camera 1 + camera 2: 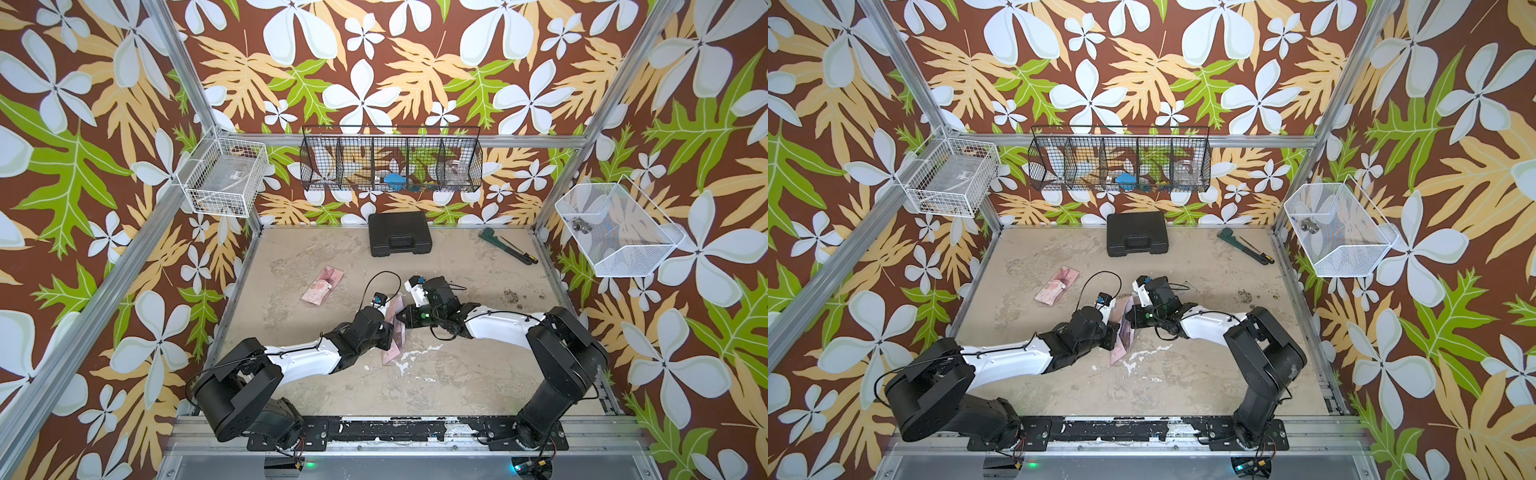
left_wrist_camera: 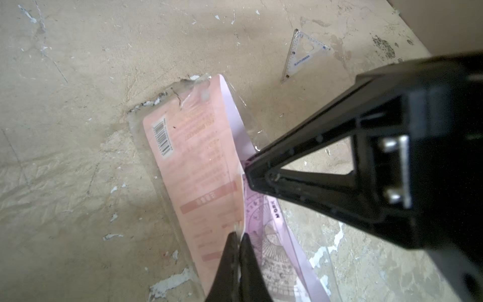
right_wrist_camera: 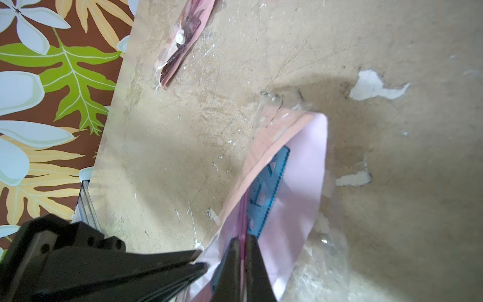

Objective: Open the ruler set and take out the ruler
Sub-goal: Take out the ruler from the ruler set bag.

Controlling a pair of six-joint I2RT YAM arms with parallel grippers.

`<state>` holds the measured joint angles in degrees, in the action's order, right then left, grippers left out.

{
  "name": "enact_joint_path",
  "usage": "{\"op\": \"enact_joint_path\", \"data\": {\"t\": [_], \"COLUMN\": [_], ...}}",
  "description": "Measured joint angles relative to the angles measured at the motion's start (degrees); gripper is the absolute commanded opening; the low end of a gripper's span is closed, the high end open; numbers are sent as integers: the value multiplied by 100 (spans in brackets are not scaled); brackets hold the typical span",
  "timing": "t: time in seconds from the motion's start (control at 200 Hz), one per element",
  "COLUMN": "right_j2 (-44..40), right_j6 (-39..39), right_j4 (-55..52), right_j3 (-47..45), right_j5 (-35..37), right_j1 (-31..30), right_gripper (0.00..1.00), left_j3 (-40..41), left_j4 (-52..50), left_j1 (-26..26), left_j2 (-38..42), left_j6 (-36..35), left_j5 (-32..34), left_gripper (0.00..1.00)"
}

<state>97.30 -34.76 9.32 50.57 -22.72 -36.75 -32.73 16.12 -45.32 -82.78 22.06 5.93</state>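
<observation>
Left gripper (image 2: 239,243): fingers pinched fully together on the pink card edge of the ruler set (image 2: 198,167).
Ruler set: mid-table between both grippers, sleeve gaping.
Right gripper (image 3: 244,241): fingers clamped tight on the magenta ruler (image 3: 244,214) inside.
Writing: barcode (image 2: 162,136); "MORK"; the rest is blurred.

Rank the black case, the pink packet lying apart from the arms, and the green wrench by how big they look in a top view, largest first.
1. Black case, clearly largest.
2. Pink packet.
3. Green wrench, thinnest and smallest.
All three lie flat on the table, so nearness to the camera hardly affects this order.
</observation>
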Motion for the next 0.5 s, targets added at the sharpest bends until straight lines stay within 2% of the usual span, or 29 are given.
{"op": "enact_joint_path", "data": {"t": [0.5], "right_j2": [-1268], "right_j6": [136], "right_j4": [-566], "right_j3": [-308], "right_j5": [125], "right_j1": [629], "right_gripper": [0], "left_j3": [17], "left_j4": [17], "left_j1": [0], "left_j2": [9], "left_j6": [2], "left_j5": [70], "left_gripper": [0]}}
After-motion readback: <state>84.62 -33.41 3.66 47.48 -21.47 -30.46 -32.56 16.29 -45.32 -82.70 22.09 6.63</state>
